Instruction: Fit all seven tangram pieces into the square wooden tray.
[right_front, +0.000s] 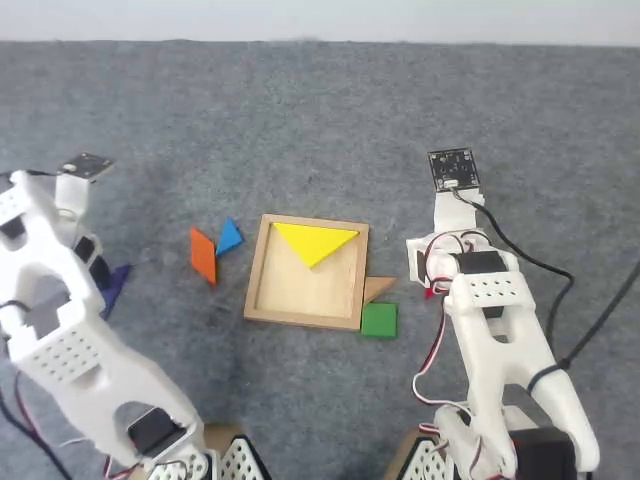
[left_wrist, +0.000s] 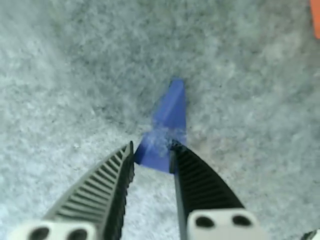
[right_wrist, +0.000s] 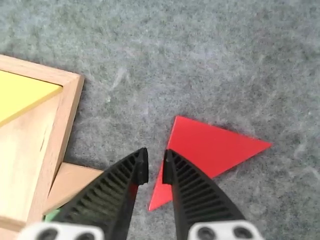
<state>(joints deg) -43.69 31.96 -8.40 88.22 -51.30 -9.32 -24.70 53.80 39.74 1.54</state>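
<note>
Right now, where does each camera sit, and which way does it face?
High view: fixed above the table, facing down on the tray and both arms.
Left wrist view: on the left arm, facing down past the left gripper at a blue triangle.
Right wrist view: on the right arm, facing down past the right gripper at a red triangle.
Shared: high and right wrist views both show the tray and yellow triangle.

White arms, blk ribbed grippers
</note>
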